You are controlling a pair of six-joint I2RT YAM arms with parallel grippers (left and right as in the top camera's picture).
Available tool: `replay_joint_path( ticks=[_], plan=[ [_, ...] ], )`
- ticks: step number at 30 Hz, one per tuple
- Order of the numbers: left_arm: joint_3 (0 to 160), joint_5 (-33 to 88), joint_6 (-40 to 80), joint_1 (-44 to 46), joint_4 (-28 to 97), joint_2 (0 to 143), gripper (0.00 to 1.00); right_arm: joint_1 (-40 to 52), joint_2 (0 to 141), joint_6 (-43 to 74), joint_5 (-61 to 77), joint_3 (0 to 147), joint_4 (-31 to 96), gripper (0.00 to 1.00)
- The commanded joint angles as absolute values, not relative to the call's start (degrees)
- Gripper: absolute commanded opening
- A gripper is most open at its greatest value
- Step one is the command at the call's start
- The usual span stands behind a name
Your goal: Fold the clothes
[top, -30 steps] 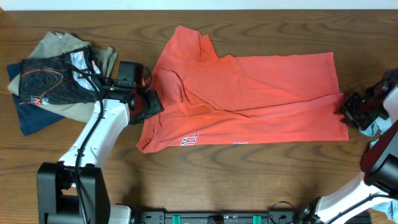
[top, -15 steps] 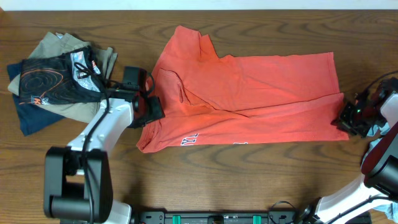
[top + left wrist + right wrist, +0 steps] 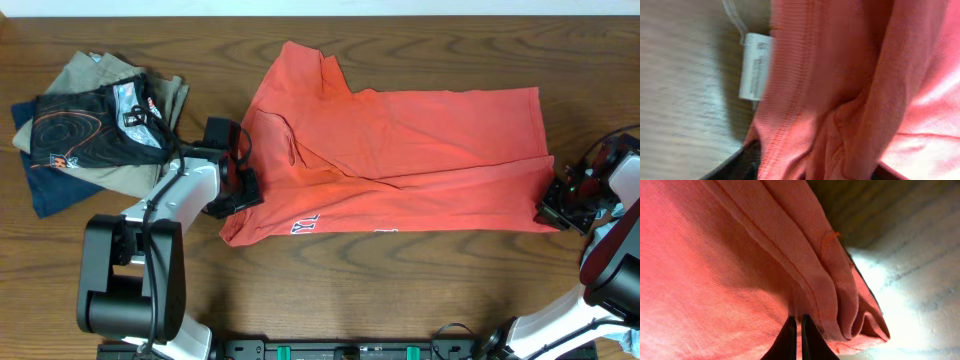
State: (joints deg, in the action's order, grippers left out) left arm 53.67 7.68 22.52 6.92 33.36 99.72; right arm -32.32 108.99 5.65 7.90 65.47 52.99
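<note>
The coral-red T-shirt (image 3: 400,150) lies folded lengthwise across the table, white lettering (image 3: 304,225) at its front edge. My left gripper (image 3: 240,185) is at the shirt's left end. In the left wrist view (image 3: 810,170) bunched red fabric (image 3: 850,100) fills the gap between its dark fingers (image 3: 732,165), with the white neck tag (image 3: 755,65) beside it. My right gripper (image 3: 555,200) is at the shirt's front right corner. In the right wrist view (image 3: 800,325) its fingers (image 3: 787,342) are pinched nearly together on the folded hem (image 3: 830,280).
A pile of folded clothes (image 3: 90,130), khaki, navy and black with an orange print, sits at the far left. A bit of light-blue cloth (image 3: 625,212) shows by the right arm at the table's right edge. The wooden table (image 3: 400,280) runs in front of the shirt.
My left gripper moved down onto the shirt's left edge. My right gripper moved left and forward onto the front right corner of the shirt.
</note>
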Motion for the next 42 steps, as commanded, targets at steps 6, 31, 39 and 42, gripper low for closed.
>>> replay_joint_path(
  ticks=[6, 31, 39, 42],
  plan=[
    [45.5, 4.6, 29.6, 3.8, 41.3, 102.8, 0.06, -33.9, 109.9, 10.9, -1.7, 63.6, 58.0, 0.01],
    [46.4, 2.3, 21.9, -7.7, 55.2, 83.0, 0.25, -34.9, 104.2, 13.2, -1.0, 63.7, 64.7, 0.01],
    [49.6, 13.1, 12.3, -4.6, 49.3, 74.0, 0.34, -34.9, 91.4, 8.8, 7.1, 64.1, 58.2, 0.2],
    [49.6, 15.7, 9.1, -0.1, 45.3, 73.3, 0.34, -34.9, 89.1, 6.5, 10.2, 64.1, 57.2, 0.18]
  ],
)
